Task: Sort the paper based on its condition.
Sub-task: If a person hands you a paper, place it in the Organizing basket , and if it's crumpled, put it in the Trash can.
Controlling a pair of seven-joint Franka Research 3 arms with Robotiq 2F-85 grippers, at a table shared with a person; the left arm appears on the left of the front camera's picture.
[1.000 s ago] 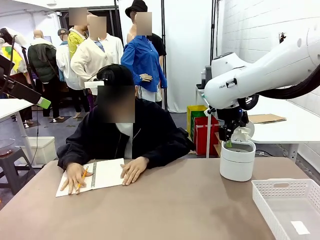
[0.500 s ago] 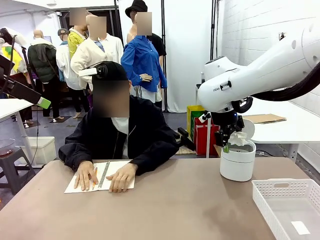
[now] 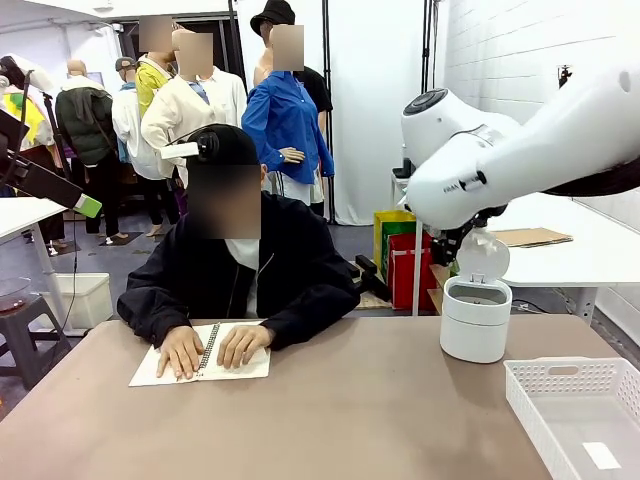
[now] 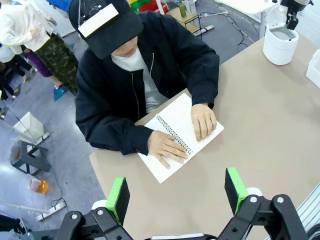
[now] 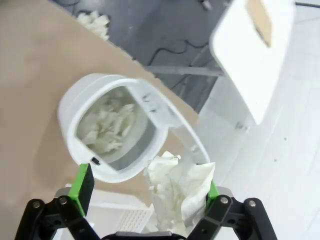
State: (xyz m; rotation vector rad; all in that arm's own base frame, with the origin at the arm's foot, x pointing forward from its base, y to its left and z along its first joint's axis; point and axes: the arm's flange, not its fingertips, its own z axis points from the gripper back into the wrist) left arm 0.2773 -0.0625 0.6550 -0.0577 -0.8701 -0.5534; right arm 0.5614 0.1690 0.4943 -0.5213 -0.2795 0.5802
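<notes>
Right wrist view: paper [image 5: 177,192] lengthwise between open jaws

The tan bench [image 3: 350,410] carries three things. An open white spiral-bound notebook [image 3: 252,368] lies flat at the far left, with a person's hands resting on its pages. A white cylindrical bin [image 3: 475,335] stands at the far right, its lid tipped up. A white slotted basket [image 3: 530,410] sits at the near right corner, just nearer than the bin.

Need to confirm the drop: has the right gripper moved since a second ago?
Yes. The right gripper has lifted up off the mouth of the white bin, jaws open, with a paper wad still against one finger.
</notes>
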